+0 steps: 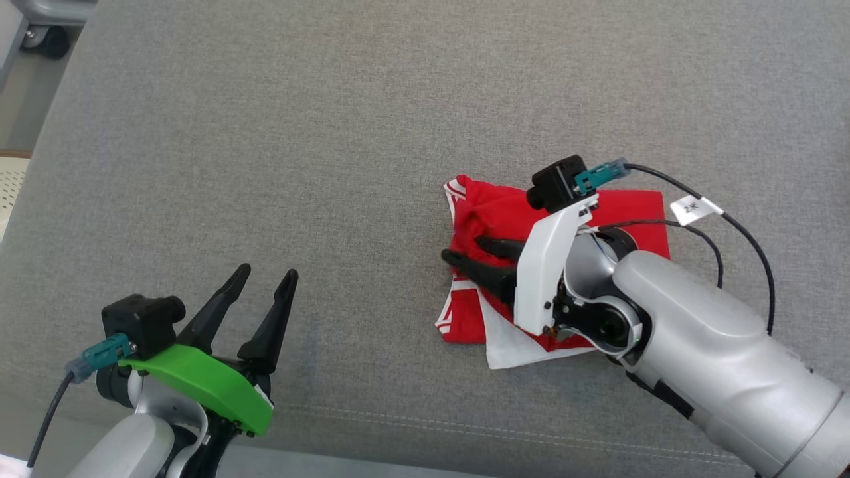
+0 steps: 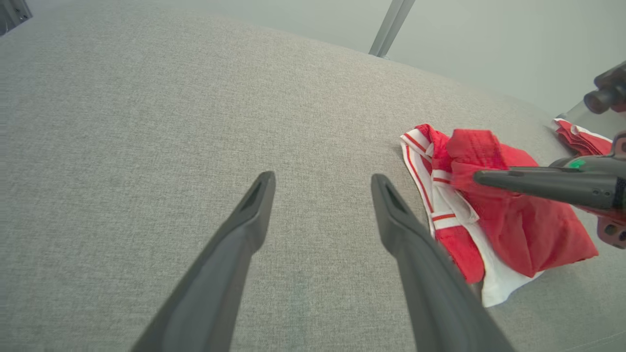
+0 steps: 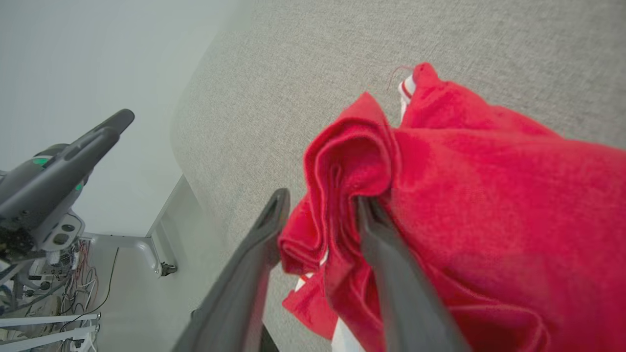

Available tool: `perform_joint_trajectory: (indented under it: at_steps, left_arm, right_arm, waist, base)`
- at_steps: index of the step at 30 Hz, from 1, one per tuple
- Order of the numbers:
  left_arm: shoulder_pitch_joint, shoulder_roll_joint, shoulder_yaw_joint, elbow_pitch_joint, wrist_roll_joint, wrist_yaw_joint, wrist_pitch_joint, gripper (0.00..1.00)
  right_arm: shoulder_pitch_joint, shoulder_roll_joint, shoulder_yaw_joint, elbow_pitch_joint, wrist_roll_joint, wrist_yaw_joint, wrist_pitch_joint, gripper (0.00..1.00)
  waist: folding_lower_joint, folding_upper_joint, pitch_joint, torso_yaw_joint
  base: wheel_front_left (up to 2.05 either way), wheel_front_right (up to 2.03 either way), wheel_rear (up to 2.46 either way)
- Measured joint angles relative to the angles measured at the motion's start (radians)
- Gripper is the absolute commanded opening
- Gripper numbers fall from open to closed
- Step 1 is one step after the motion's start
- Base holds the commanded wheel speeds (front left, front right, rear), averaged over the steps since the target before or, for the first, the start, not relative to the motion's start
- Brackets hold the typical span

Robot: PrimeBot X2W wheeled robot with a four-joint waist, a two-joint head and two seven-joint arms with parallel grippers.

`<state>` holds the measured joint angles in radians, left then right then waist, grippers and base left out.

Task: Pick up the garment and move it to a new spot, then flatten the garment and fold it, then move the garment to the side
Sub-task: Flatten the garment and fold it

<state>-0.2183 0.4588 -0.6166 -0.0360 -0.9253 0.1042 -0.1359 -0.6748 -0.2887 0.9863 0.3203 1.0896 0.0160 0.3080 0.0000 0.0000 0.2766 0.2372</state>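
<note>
Right wrist view: right end effector (image 3: 323, 198) stands parted around a garment (image 3: 489, 171) fold.

Looks like a robotics lab or test room, not a home. Landmark: the big table (image 1: 265, 133), padded in grey fabric with a stitched seam along its near edge. Past the table's far left corner, a caster wheel (image 1: 45, 40) sits under a grey equipment base on a plain pale floor. Below the table's edge, a metal frame leg (image 3: 146, 247) stands on a small caster. Beyond that leg, loose cables (image 3: 73, 278) tangle around white rails. Behind the table there's a bare pale wall and a metal pole (image 2: 391, 24). Over the table's near edge, the left gripper (image 1: 267, 269) has a green cover and an exposed camera cable (image 1: 50, 411).
</note>
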Motion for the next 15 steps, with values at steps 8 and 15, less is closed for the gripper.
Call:
perform_joint_trajectory:
  at_steps: [8,15]
  left_arm:
    - [0.0,0.0,0.011,0.027,0.0,0.0,-0.006,1.0]
    - [0.003,0.001,0.032,0.03,-0.003,0.0,-0.025,1.0]
  right_arm:
    - [-0.017,0.132,0.008,0.037,0.001,0.037,-0.066,1.0]
    - [-0.026,0.115,-0.014,0.038,-0.008,0.059,-0.124,1.0]
  waist:
    - [0.0,0.0,-0.027,-0.004]
    - [0.0,0.0,-0.054,-0.026]
  base:
    - [0.0,0.0,0.0]
    - [0.0,0.0,0.0]
